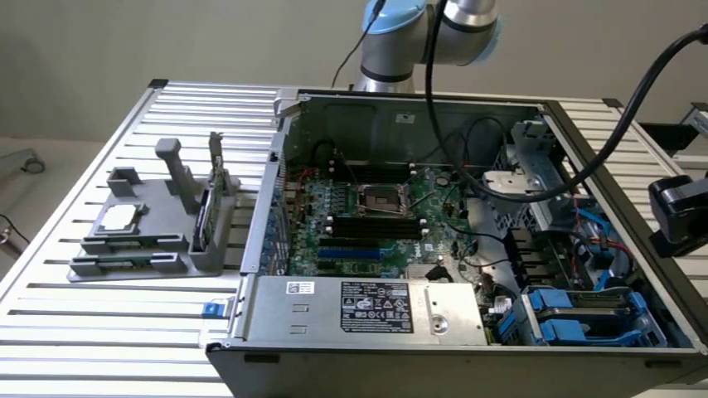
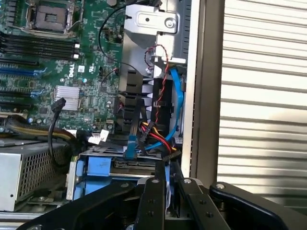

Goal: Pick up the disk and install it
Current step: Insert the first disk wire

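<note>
My gripper (image 2: 169, 181) hangs over the case's side wall, by the drive bay. Its black fingers (image 2: 152, 201) stand close together. A thin blue-edged slab, the disk (image 2: 166, 196), is seen edge-on between them, so little of it shows. In the exterior view the gripper (image 1: 677, 217) is a black block at the exterior view's right edge, above the case rim. Below it, a blue caddy (image 1: 581, 319) sits in the bay in the case's near corner, also seen as the caddy (image 2: 100, 167) in the wrist view.
The open computer case (image 1: 277, 166) lies on a slatted aluminium table (image 1: 99, 332), with the motherboard (image 1: 376, 215) and power supply (image 1: 366, 307) inside. Red, blue and black cables (image 2: 168, 96) run beside the bay. A grey parts fixture (image 1: 144, 240) holding a silver chip (image 1: 119, 217) stands at the exterior view's left.
</note>
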### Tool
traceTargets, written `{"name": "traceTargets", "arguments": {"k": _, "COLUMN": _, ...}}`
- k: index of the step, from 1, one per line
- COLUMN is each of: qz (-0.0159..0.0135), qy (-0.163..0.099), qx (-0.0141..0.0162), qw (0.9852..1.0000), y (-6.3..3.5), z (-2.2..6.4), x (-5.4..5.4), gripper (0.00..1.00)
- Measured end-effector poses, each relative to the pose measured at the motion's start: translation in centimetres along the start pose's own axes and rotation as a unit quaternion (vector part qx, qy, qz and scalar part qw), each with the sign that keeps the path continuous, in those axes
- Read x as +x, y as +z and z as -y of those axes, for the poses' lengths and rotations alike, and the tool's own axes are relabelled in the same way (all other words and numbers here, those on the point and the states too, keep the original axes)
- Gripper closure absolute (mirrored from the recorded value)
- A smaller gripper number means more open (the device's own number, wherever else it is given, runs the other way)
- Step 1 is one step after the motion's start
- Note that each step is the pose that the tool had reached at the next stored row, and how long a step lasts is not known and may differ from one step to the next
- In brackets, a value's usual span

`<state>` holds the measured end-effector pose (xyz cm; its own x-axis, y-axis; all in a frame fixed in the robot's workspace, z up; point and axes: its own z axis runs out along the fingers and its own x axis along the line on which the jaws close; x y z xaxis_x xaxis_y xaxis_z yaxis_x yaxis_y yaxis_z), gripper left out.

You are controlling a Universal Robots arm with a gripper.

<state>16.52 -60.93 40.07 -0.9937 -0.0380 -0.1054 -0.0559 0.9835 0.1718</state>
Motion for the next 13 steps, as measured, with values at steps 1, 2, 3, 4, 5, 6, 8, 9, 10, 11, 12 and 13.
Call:
{"name": "traceTargets", "arguments": {"k": 1, "qz": 0.0015, "qy": 0.009, "qx": 0.001, "qw": 1.0, "y": -0.01, "z": 0.0, "x": 0.0, "gripper": 0.82}}
{"name": "traceTargets", "arguments": {"k": 2, "qz": 0.0029, "qy": 0.017, "qx": 0.0018, "qw": 0.9999, "y": 0.0, "z": 0.0, "x": 0.0, "gripper": 0.82}}
{"name": "traceTargets", "arguments": {"k": 3, "qz": 0.0044, "qy": 0.025, "qx": 0.0027, "qw": 0.9997, "y": -0.01, "z": 0.0, "x": 0.0, "gripper": 0.82}}
{"name": "traceTargets", "arguments": {"k": 4, "qz": 0.0058, "qy": 0.033, "qx": 0.0037, "qw": 0.9994, "y": -0.01, "z": 0.0, "x": 0.0, "gripper": 0.82}}
{"name": "traceTargets", "arguments": {"k": 5, "qz": 0.0073, "qy": 0.042, "qx": 0.0045, "qw": 0.9991, "y": 0.0, "z": 0.0, "x": 0.0, "gripper": 0.82}}
{"name": "traceTargets", "arguments": {"k": 6, "qz": 0.0088, "qy": 0.05, "qx": 0.0054, "qw": 0.9987, "y": 0.0, "z": 0.0, "x": 0.0, "gripper": 0.82}}
{"name": "traceTargets", "arguments": {"k": 8, "qz": 0.0119, "qy": 0.068, "qx": 0.0073, "qw": 0.9976, "y": -0.01, "z": 0.0, "x": 0.0, "gripper": 0.82}}
{"name": "traceTargets", "arguments": {"k": 9, "qz": 0.0134, "qy": 0.077, "qx": 0.0082, "qw": 0.9969, "y": 0.0, "z": 0.0, "x": 0.0, "gripper": 0.82}}
{"name": "traceTargets", "arguments": {"k": 10, "qz": 0.015, "qy": 0.086, "qx": 0.0092, "qw": 0.9962, "y": 0.0, "z": 0.0, "x": 0.0, "gripper": 0.82}}
{"name": "traceTargets", "arguments": {"k": 11, "qz": 0.0166, "qy": 0.094, "qx": 0.0102, "qw": 0.9954, "y": 0.01, "z": 0.0, "x": 0.0, "gripper": 0.82}}
{"name": "traceTargets", "arguments": {"k": 12, "qz": 0.0181, "qy": 0.103, "qx": 0.0111, "qw": 0.9944, "y": 0.04, "z": 0.01, "x": 0.01, "gripper": 0.82}}
{"name": "traceTargets", "arguments": {"k": 13, "qz": 0.0196, "qy": 0.112, "qx": 0.012, "qw": 0.9935, "y": 0.1, "z": 0.02, "x": 0.01, "gripper": 0.82}}
